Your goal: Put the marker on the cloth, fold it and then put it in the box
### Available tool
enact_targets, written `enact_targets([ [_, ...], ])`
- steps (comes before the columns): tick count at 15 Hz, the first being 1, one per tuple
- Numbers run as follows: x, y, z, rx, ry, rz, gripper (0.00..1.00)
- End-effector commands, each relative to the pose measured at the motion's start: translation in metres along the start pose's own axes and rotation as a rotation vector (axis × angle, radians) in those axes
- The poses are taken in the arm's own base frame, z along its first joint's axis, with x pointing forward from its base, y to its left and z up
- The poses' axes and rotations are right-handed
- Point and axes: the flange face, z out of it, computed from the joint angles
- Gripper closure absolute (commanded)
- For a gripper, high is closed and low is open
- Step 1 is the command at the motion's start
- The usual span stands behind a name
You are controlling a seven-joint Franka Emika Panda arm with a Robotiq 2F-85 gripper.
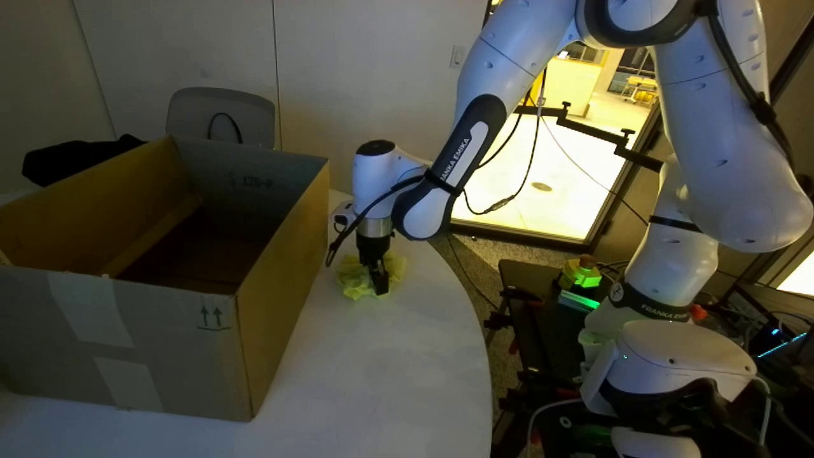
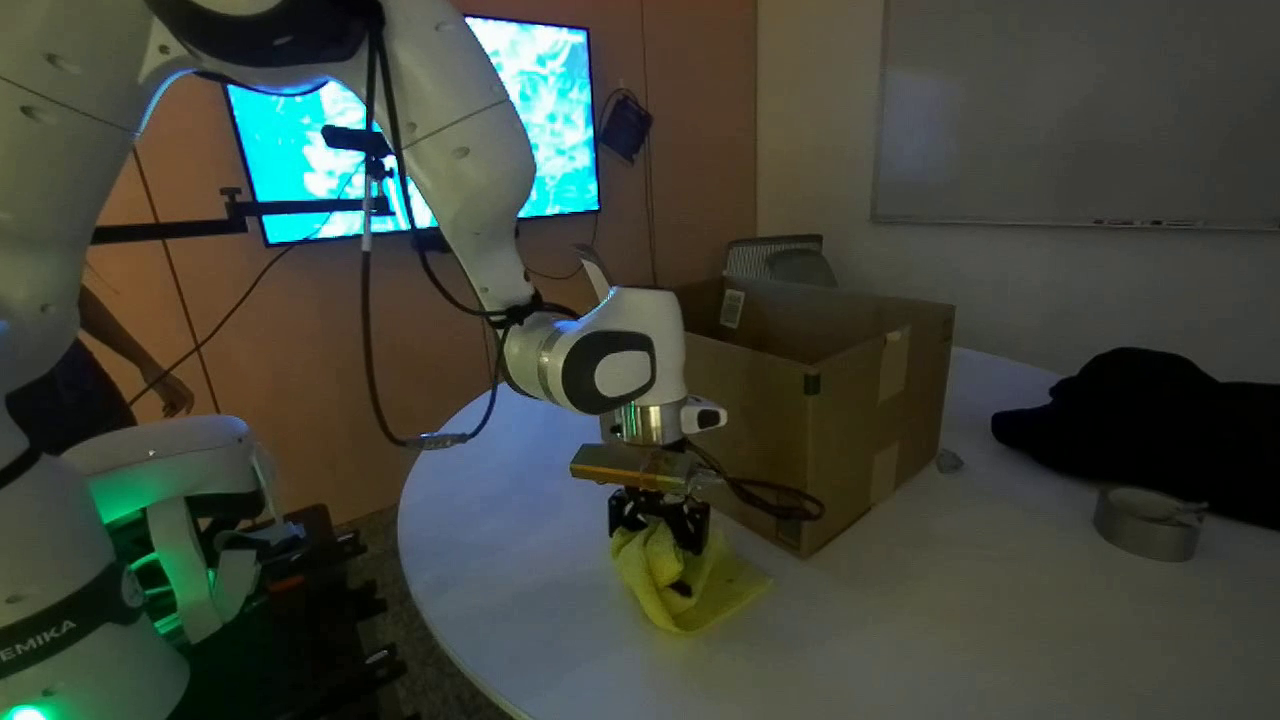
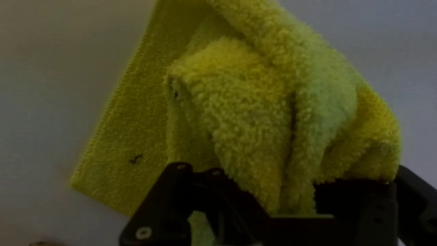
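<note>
The yellow-green cloth lies bunched and folded on the white table, in both exterior views [image 1: 353, 280] [image 2: 735, 585] and filling the wrist view [image 3: 239, 102]. My gripper [image 1: 378, 286] [image 2: 658, 543] [image 3: 290, 205] points down over it. Its fingers straddle a gathered fold, which narrows between them, so it looks shut on the cloth; the fingertips are partly hidden. The lower cloth still touches the table. A small dark spot shows in a fold in an exterior view; I cannot tell if it is the marker. The brown cardboard box [image 1: 184, 343] [image 2: 770, 430] stands open beside the gripper.
The box's tall wall rises close to the arm's wrist. A black garment [image 2: 1130, 430] and a grey tape roll [image 2: 1148, 525] lie on the table beyond the box. The round table's edge [image 1: 483, 343] curves past on the robot's side. A chair [image 1: 222, 114] stands behind.
</note>
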Motion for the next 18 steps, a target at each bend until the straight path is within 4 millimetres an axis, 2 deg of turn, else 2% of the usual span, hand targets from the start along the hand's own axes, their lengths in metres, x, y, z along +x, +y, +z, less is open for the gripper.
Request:
enact_targets([
  [1, -0.018, 0.000, -0.052, 0.027, 0.026, 0.117, 1.00],
  [3, -0.028, 0.009, -0.082, 0.034, 0.043, 0.185, 1.00],
  [6, -0.036, 0.025, -0.145, 0.023, 0.092, 0.283, 1.00],
  [10, -0.024, 0.032, -0.242, 0.009, 0.216, 0.422, 1.00],
  [12, -0.005, 0.028, -0.280, 0.005, 0.275, 0.482, 1.00],
  [14, 0.024, 0.020, -0.310, -0.007, 0.346, 0.571, 1.00],
  [18, 0.102, -0.005, -0.337, 0.012, 0.488, 0.739, 1.00],
])
